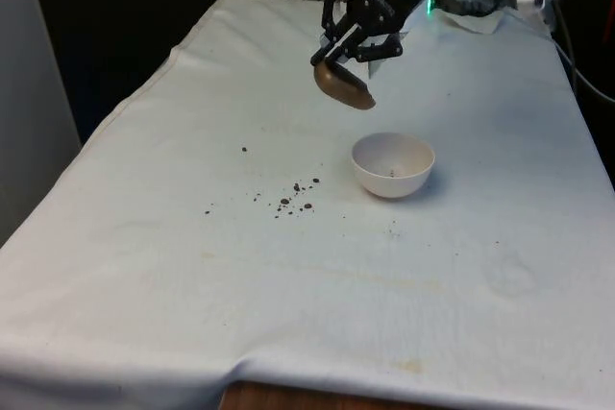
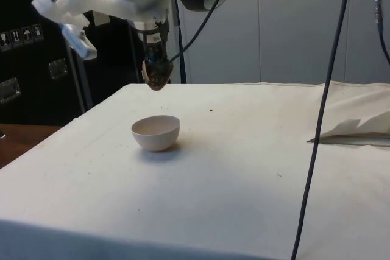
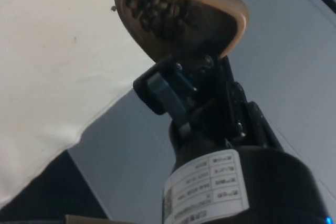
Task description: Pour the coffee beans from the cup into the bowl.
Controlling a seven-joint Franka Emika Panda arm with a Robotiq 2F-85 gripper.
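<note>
in the front view the gripper (image 1: 348,53) hangs above the cloth, jaws clamped on the rim of a tilted brown cup (image 1: 344,85), up and toward the front view's left of the white bowl (image 1: 393,164); spilled beans (image 1: 293,197) dot the table (image 1: 144,266) left of the bowl. in the side view the cup (image 2: 156,75) hangs below the jaws, above and beyond the bowl (image 2: 156,132). in the wrist view coffee beans (image 3: 157,11) lie inside the cup (image 3: 231,11).

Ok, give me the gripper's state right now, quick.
Gripper: shut on the brown cup, tilted in the air with coffee beans inside, up beside the white bowl.
</note>
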